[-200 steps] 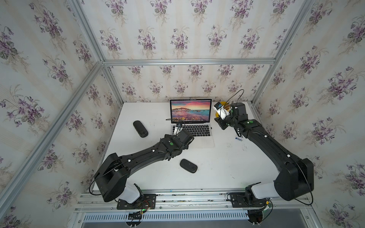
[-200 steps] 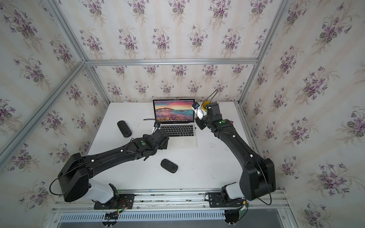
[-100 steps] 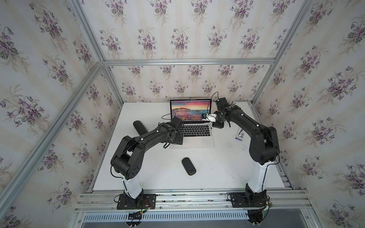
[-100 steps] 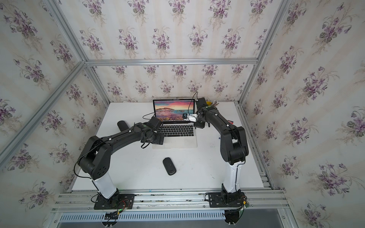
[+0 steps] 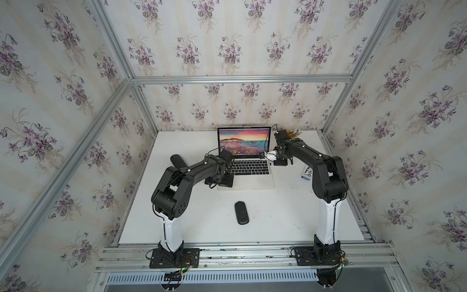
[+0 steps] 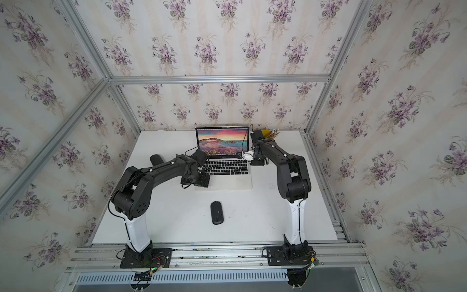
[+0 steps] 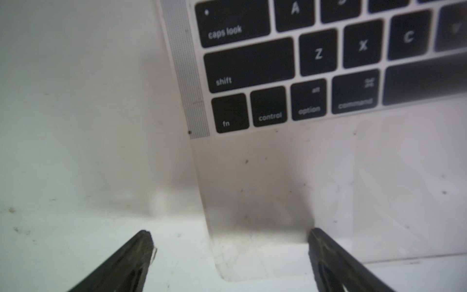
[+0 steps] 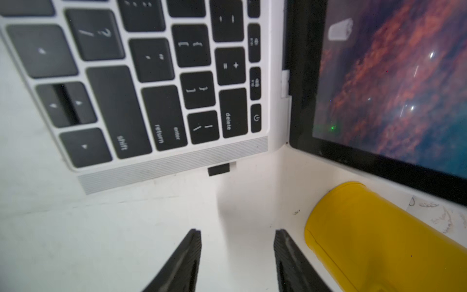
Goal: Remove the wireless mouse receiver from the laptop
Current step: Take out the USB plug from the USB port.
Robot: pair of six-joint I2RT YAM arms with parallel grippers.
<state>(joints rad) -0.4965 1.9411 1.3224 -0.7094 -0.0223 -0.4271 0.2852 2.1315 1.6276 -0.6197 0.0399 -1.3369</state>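
Left of the laptop (image 5: 250, 182), a long, rounded black case (image 5: 177, 159) lies on the matte white table (image 5: 278, 215). The left gripper (image 7: 230, 235) is spread wide at the laptop's front left corner, with one dark finger over the table and the other over the smooth silver palm rest. In front of the laptop sits a smooth black oval mouse (image 5: 241, 212). The wireless mouse receiver (image 8: 218, 169), a tiny black rectangular stub, sticks out of the laptop's right edge near the hinge, beside the finely perforated speaker strip. The right gripper (image 8: 237, 233) faces it, ribbed jaws parted with nothing between them, tips short of the stub. A smooth yellow cylinder (image 8: 366, 235) is just beside that gripper, right of the laptop's screen.
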